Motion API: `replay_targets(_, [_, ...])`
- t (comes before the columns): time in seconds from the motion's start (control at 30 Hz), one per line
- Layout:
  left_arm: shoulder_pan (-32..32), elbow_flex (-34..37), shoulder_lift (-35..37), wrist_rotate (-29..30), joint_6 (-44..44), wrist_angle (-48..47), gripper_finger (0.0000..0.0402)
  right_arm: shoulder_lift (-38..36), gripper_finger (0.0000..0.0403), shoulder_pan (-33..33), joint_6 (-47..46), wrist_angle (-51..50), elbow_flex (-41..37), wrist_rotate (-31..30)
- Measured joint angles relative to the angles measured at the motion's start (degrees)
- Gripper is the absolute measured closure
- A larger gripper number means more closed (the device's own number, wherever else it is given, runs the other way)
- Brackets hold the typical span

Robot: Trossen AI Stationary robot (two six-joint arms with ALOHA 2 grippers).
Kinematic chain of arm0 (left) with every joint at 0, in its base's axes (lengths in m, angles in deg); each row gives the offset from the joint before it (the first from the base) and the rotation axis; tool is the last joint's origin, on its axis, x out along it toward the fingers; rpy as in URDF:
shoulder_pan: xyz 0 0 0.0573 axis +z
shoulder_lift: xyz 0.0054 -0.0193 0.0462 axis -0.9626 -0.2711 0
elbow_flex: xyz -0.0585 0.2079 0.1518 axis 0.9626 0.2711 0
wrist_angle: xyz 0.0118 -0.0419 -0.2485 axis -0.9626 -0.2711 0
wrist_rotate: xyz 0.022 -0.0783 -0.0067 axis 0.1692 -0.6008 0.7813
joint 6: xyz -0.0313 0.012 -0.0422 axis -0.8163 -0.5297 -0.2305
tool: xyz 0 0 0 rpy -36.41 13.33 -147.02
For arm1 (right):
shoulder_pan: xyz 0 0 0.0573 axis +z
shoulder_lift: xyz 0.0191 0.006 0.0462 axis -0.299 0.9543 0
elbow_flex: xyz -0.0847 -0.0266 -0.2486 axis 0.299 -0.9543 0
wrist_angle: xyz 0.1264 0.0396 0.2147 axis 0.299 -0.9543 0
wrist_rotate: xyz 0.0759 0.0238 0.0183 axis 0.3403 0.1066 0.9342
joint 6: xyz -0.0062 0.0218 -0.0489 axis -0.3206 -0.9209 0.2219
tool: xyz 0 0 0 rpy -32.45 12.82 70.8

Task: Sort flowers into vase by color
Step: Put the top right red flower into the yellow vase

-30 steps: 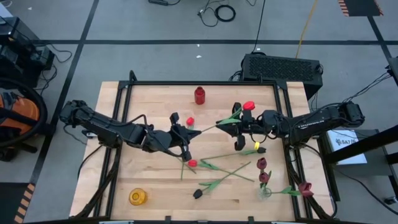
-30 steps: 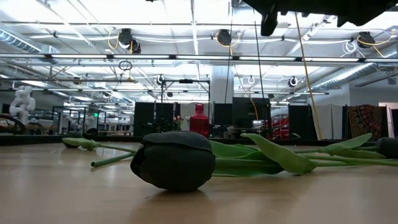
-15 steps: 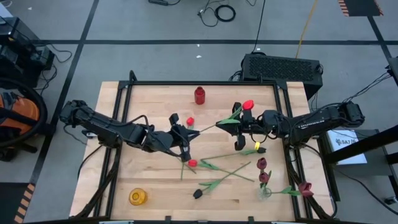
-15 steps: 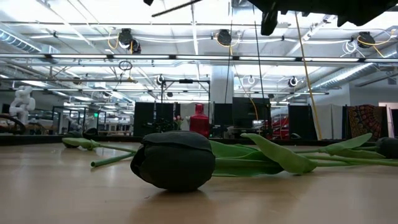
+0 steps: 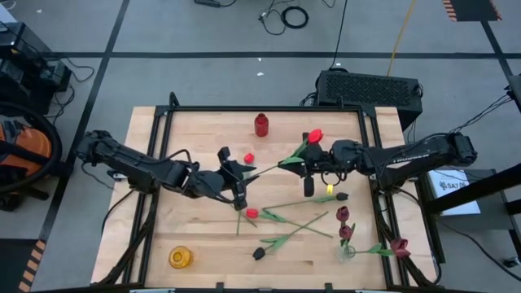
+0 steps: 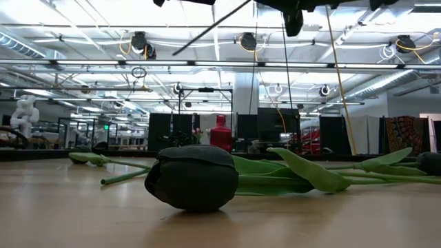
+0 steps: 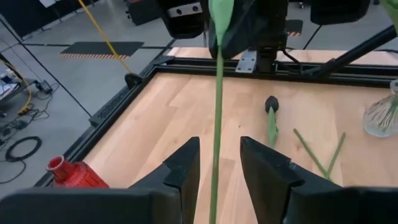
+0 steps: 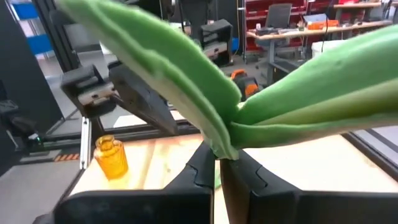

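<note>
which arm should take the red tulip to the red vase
Right. The right gripper is shut on the red tulip near its leaves, while the left gripper's fingers only straddle the stem's far end, apart. The red vase stands a little way off from the tulip's head, probably within the right arm's reach.

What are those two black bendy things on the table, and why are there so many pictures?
They are two robot arms. Each ends in a two-finger pincher called a gripper. One camera looks down from above, one sits low on the table, and one rides on each wrist. On the wooden table lie toy tulips, a red vase, a yellow vase and a clear vase. The right gripper pinches a red tulip by its green stem; the left gripper has open fingers around that stem's other end.
</note>
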Motion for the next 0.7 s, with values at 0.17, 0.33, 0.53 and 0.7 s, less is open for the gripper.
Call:
replay_targets(0.17, [-0.2,0.0,0.4,1.3,0.0,1.2,0.0279,0.0,0.0399,0.0,0.9,-0.6,0.5,0.1])
replay_targets(0.33, [0.6,0.0,-0.5,3.7,-1.3,4.6,0.0279,0.0,0.0399,0.0,1.4,-1.4,0.5,1.8])
replay_targets(0.53, [2.7,0.0,-0.7,1.6,3.6,14.6,0.0278,0.0,0.0399,0.0,2.8,-1.5,0.5,3.2])
replay_targets(0.7, [8.5,-0.1,-1.0,-13.0,4.5,21.8,0.0278,0.1,0.0399,0.0,3.9,-1.5,0.5,3.2])
